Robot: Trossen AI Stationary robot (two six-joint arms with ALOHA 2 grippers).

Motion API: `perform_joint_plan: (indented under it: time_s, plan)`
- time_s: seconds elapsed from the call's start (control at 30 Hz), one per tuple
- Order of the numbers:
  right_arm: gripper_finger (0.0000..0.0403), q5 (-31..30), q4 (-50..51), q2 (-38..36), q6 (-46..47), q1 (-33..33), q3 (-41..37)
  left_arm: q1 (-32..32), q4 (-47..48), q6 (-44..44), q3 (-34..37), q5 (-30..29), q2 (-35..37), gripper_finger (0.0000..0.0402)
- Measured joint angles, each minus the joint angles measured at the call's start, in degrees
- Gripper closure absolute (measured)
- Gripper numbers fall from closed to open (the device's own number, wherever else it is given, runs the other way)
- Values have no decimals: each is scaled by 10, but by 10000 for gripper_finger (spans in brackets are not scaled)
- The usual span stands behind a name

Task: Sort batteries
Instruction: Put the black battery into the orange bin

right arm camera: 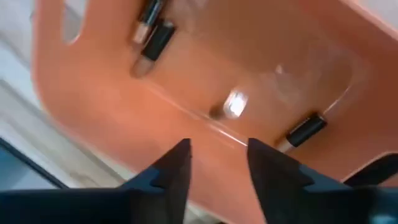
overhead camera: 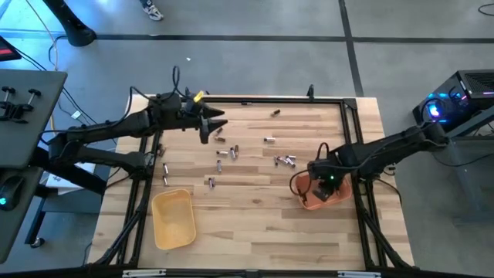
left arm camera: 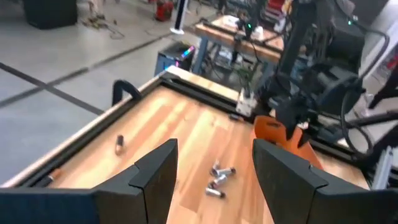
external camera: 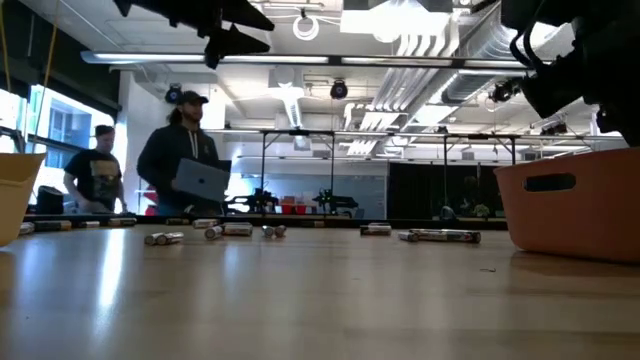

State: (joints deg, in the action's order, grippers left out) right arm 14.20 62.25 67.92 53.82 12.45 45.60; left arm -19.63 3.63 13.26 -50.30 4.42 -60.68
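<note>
High view: right gripper (overhead camera: 325, 188) hangs over the orange tray (overhead camera: 312, 202) at the desk's (overhead camera: 255, 224) right edge, its arm covering most of the tray. Right wrist view shows its fingers parted with nothing between them, and dark batteries (right arm camera: 152, 38) lying in the tray; one blurred bright cell is hard to make out. Left gripper (overhead camera: 207, 125) hovers open and empty above loose batteries (overhead camera: 226, 151) scattered mid-desk. Yellow tray (overhead camera: 173, 218) sits near the front edge, empty.
</note>
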Motion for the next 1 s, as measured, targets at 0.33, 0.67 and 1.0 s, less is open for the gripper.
perform_joint_plan:
  time_s: [0.33, 0.67, 1.0]
  plan:
    - [189, -152, 4, 5, -112, -118, 142, 0, -1, -58, -54, -42, -4, 202]
    - [188, -116, -307, 167, -492, -415, 156, 4, 1, -39, -70, -95, -4, 202]
    - [187, -91, -246, 429, -852, -551, 359, 14, 20, 2, -70, -96, -4, 202]
